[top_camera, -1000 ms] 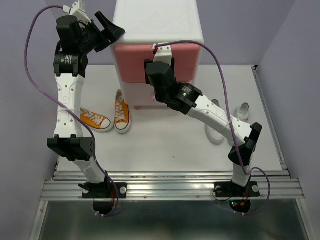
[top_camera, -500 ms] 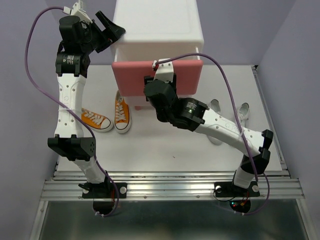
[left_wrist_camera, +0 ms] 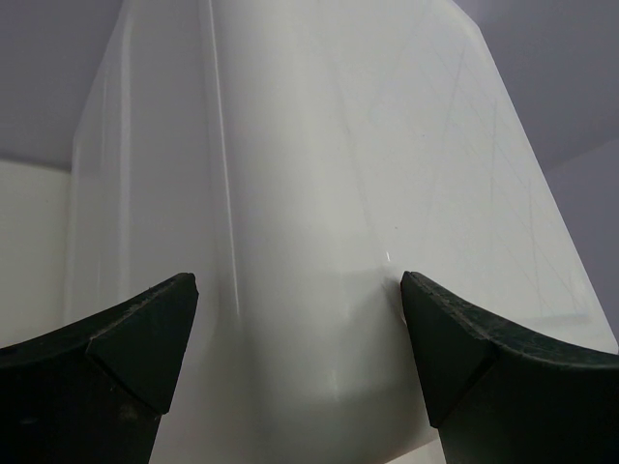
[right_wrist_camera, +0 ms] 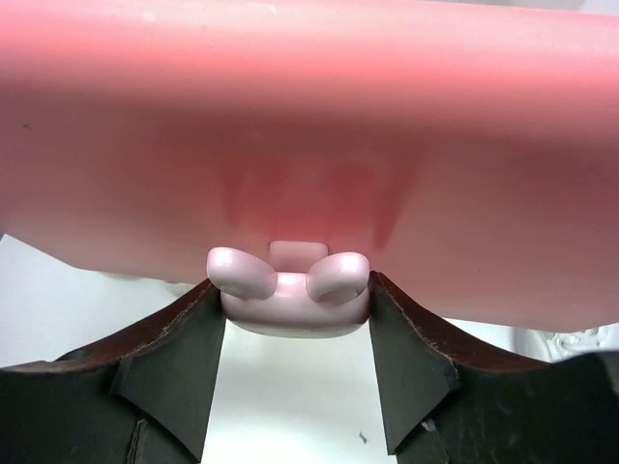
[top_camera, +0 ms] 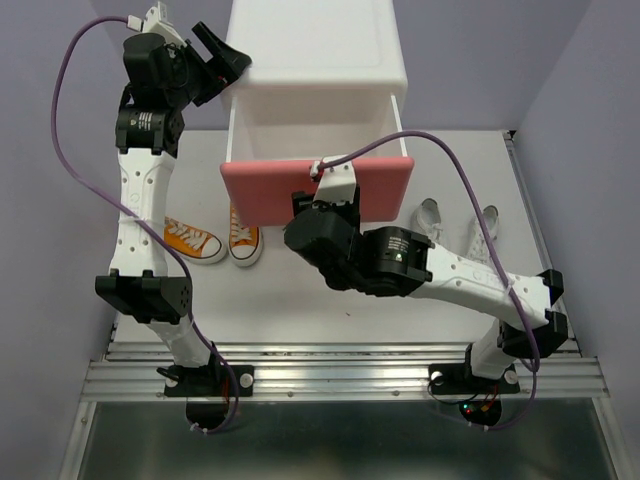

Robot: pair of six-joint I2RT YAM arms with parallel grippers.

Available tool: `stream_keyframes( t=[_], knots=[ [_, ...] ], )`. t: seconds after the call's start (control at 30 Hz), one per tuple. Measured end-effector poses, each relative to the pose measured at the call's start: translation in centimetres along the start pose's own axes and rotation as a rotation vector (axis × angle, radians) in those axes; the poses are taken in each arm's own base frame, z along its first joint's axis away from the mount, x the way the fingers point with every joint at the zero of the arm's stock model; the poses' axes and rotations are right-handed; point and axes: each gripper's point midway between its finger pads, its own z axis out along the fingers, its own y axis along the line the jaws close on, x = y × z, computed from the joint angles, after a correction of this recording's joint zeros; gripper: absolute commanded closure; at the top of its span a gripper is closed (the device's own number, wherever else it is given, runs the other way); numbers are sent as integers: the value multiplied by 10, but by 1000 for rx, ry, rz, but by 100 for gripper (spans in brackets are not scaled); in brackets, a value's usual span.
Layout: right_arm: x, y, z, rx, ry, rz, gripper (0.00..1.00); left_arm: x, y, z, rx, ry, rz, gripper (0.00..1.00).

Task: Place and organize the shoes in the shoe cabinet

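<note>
From the overhead camera I see the shoe cabinet (top_camera: 315, 60) standing at the far side of the table (top_camera: 300, 300). Its salmon-pink drawer (top_camera: 270, 190) is drawn well out toward the arms, with the white walls of the drawer box exposed behind the front.

My right gripper (right_wrist_camera: 293, 290) is on that drawer's bunny-shaped knob (right_wrist_camera: 288, 288). The wrist camera shows the two dark fingers (right_wrist_camera: 174, 358) partly closed, one pressed against each side of the pale pink knob, with the drawer front filling the view above.

My left gripper (left_wrist_camera: 298, 282) is up at the cabinet's front-left corner. Its jaws are spread about as wide as they go, and the rounded white corner of the cabinet sits in the gap between them. From this close view I can't say for certain whether either fingertip (left_wrist_camera: 155, 329) actually touches the wall; it looks to be holding nothing.

All four shoes are on the table, outside the cabinet. The two orange sneakers lie to the left of the open drawer. One (top_camera: 190, 240) lies partly behind the left arm. The other (top_camera: 243, 235) lies just beside it, with its heel end at the drawer front. The two white sneakers (top_camera: 428, 215) (top_camera: 487, 225) sit near each other to the right of the drawer, and the right arm hides their near ends.
</note>
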Motion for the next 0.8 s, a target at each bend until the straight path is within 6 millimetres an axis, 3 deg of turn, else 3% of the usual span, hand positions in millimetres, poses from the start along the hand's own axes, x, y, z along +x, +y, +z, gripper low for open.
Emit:
stream_keyframes(
  t=[0.17, 0.4, 0.8],
  knots=[
    [14, 6, -28, -23, 26, 9, 99, 0, 0, 0, -11, -18, -8, 5],
    [29, 9, -53, -39, 60, 38, 99, 0, 1, 0, -21, -42, -17, 5],
    [42, 11, -71, -55, 98, 76, 99, 0, 1, 2, -40, -69, -16, 5]
  ],
)
